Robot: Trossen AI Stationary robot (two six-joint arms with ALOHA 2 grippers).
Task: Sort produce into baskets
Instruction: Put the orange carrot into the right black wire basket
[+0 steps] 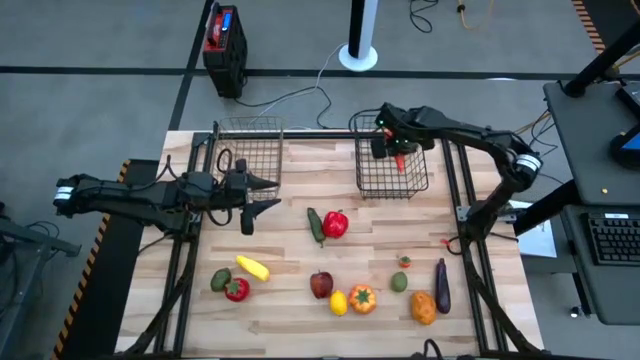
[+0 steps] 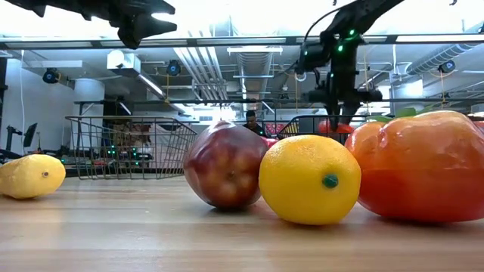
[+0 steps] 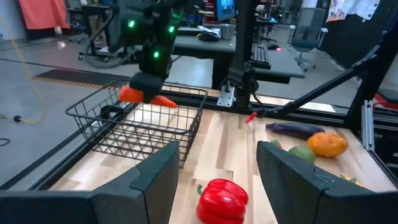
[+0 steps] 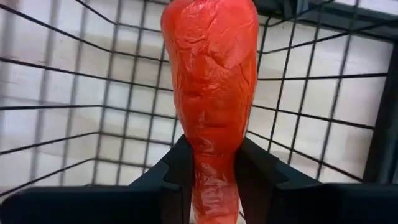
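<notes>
right end effector (image 4: 214,180) clamped on carrot (image 4: 211,93), probably above basket (image 1: 392,175)

Grey floor (image 1: 100,40) crossed by dark tape lines; a red-and-black box (image 1: 224,36) and a white post base (image 1: 358,55) stand beyond the table; desks (image 3: 211,46) and an office chair (image 3: 308,28) behind; bright ceiling lights (image 2: 249,51) overhead.

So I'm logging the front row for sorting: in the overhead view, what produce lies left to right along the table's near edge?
Green piece → red piece → apple → lemon → orange pepper → orange piece → eggplant.
</notes>
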